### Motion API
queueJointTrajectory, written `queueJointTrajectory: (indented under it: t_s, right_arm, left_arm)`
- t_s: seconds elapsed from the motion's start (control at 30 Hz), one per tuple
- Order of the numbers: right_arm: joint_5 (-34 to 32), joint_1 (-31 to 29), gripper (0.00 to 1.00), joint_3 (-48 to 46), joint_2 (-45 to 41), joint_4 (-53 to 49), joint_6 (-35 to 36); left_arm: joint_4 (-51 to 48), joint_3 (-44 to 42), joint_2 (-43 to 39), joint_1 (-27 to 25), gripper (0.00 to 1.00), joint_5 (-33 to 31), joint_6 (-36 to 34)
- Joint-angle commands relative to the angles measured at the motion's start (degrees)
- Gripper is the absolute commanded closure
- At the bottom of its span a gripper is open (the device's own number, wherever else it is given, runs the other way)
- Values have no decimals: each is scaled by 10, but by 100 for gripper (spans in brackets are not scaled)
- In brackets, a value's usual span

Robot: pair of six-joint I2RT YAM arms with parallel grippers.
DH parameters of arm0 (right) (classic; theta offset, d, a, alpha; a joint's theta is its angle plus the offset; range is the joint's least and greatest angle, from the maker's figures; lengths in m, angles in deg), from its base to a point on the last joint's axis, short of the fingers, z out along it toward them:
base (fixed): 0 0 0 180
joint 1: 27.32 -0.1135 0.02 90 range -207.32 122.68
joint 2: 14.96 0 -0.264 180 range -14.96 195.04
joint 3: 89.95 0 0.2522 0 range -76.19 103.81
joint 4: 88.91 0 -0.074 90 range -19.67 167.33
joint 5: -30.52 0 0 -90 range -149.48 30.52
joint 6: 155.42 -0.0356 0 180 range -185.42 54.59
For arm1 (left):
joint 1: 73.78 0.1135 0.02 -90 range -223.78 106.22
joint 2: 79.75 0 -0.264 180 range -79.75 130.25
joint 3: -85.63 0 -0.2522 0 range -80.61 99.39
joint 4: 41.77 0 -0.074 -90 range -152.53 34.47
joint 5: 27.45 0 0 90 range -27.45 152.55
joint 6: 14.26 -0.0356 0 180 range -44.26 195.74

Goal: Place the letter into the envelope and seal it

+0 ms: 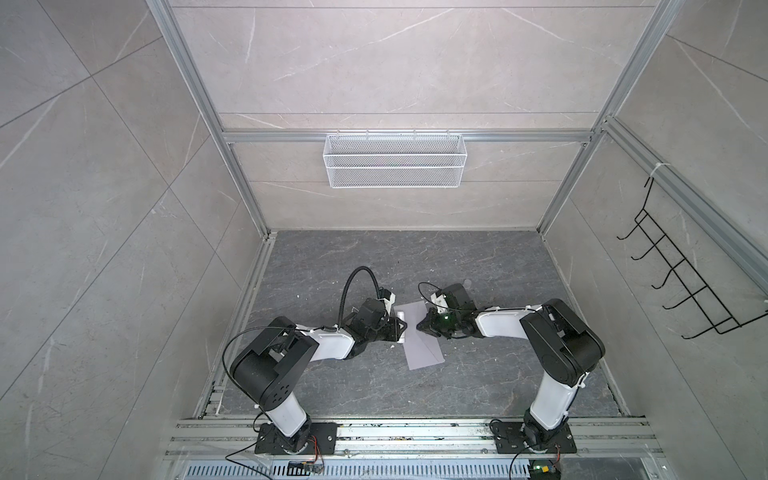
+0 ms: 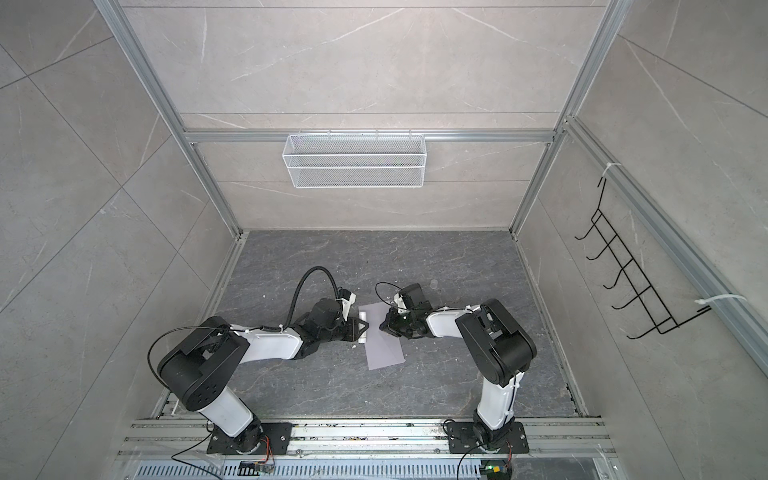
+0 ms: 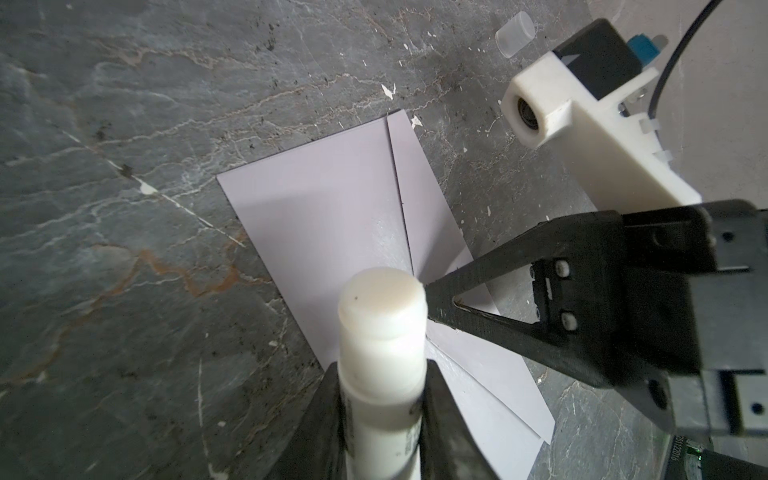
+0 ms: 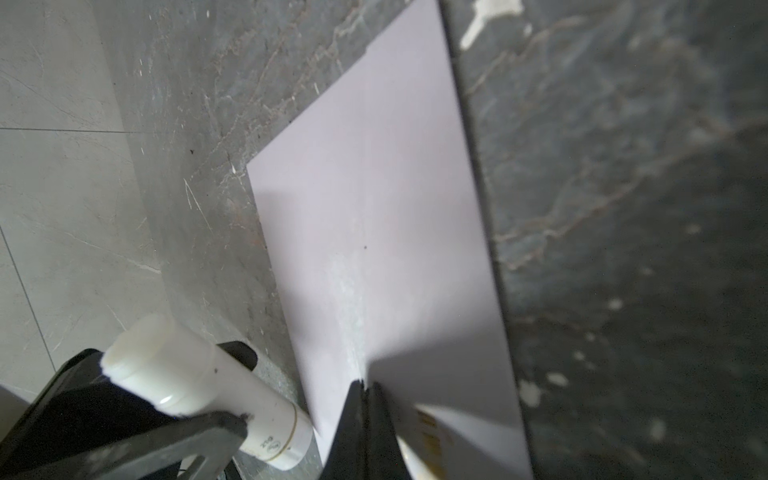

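The pale lavender-grey envelope (image 1: 424, 353) (image 2: 384, 353) lies flat on the dark stone table between both arms. My left gripper (image 3: 382, 370) (image 1: 399, 328) is shut on a white glue stick (image 3: 382, 332) (image 4: 199, 382). The stick's bare end sits right beside the right fingertips. My right gripper (image 4: 365, 384) (image 1: 419, 326) (image 3: 428, 299) is shut on the pointed tip of the envelope's flap (image 4: 436, 374), holding it raised off the envelope's body (image 4: 374, 187). A tan strip of the letter (image 4: 428, 432) peeks out under the raised flap; the rest of it is hidden.
A small clear cap (image 3: 515, 33) (image 1: 467, 284) lies on the table behind the right arm. A white wire basket (image 1: 394, 160) hangs on the back wall and a black hook rack (image 1: 685, 274) on the right wall. White flecks dot the table.
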Motion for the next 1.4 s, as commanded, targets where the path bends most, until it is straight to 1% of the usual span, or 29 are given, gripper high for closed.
queueJointTrajectory:
  t_s: [0.0,0.27,0.5,1.0,1.37]
  right_arm:
    - [-23,-6,100,-3,6,-45,17]
    - [-26,-9,100,-3,2,-52,22]
    - [-29,-13,100,-6,-8,-65,32]
    - [-32,-20,100,-16,-15,-84,48]
    - [-46,-21,100,-32,-31,-117,70]
  left_arm:
    - [18,26,-8,-2,100,9,8]
    - [22,61,31,-2,100,21,18]
    - [25,69,63,-2,100,19,26]
    - [18,71,76,-2,100,7,28]
    - [18,71,77,-2,100,5,27]
